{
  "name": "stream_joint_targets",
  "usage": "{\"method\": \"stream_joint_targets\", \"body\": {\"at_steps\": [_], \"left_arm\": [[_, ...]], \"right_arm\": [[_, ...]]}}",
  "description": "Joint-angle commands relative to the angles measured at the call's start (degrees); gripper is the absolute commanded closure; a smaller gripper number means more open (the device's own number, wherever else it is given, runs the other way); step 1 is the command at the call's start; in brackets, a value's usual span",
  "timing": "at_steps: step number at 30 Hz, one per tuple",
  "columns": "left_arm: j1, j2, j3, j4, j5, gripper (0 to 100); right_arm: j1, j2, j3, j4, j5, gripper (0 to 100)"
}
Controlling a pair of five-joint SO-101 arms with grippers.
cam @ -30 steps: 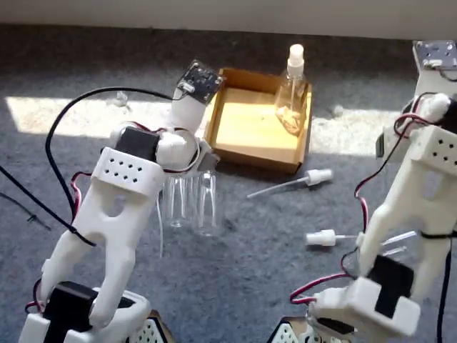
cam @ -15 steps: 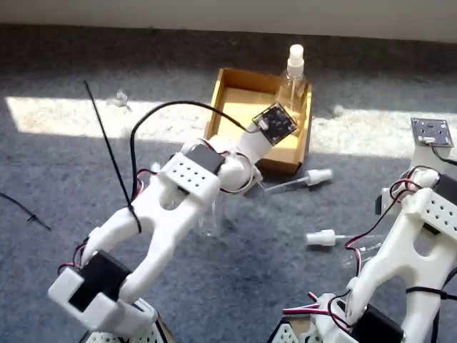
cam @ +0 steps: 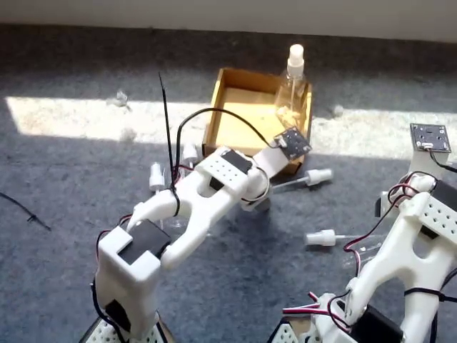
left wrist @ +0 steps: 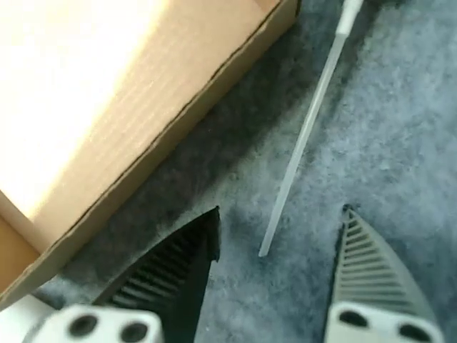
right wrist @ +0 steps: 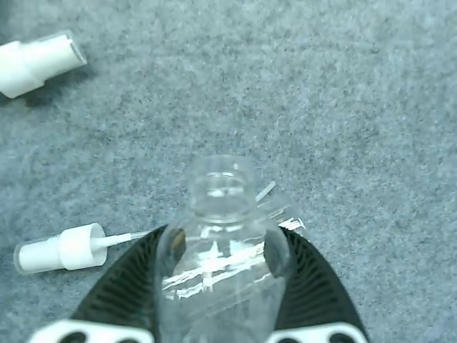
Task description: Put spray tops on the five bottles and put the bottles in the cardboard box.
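My left gripper (left wrist: 280, 211) hangs open just in front of the cardboard box (cam: 235, 153), its fingers either side of the free end of a spray top's thin tube (left wrist: 300, 146). That spray top (cam: 318, 175) lies on the carpet by the box's front right corner. A capped bottle (cam: 293, 89) stands in the box's far right corner. My right gripper (right wrist: 223, 236) is shut on an uncapped clear bottle (right wrist: 218, 214), held low over the carpet at the right. Another spray top (cam: 320, 238) lies close beside it.
Two loose spray tops (cam: 157, 176) (cam: 189, 152) lie left of the box, and clear bottles (cam: 175, 218) show partly behind the left arm. A black cable (cam: 21, 211) trails at the far left. Grey carpet (cam: 71, 179) covers the whole floor.
The left arm has swung right, from the clear bottles to the box's front edge over the spray top's tube. The right arm shifted at first, then kept still with its bottle.
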Motion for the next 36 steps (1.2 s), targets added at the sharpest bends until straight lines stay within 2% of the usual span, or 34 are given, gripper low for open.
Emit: {"method": "stream_joint_targets", "body": {"at_steps": [1,6,11,24,29,36], "left_arm": [[0.92,2.51,-4.53,-1.05,-0.44,80],[1.01,5.93,-6.29,-1.05,-0.44,95],[1.01,2.86,-5.76,-0.53,-0.44,96],[1.71,-16.75,-5.67,27.87,-2.64,100],[1.19,-19.56,-3.74,38.95,-7.56,100],[-1.98,-23.78,9.1,41.76,-13.89,99]], "right_arm": [[0.13,-2.24,-0.31,-0.75,0.7,99.5],[0.13,-2.24,-0.31,-0.75,0.79,99.5],[0.22,-2.24,-0.31,-0.75,0.79,99.5],[0.57,-2.24,-0.13,-0.31,3.34,99.5],[0.57,-2.24,-0.13,-0.31,3.43,99.5],[0.57,-2.24,-0.13,-0.22,3.52,99.5]]}}
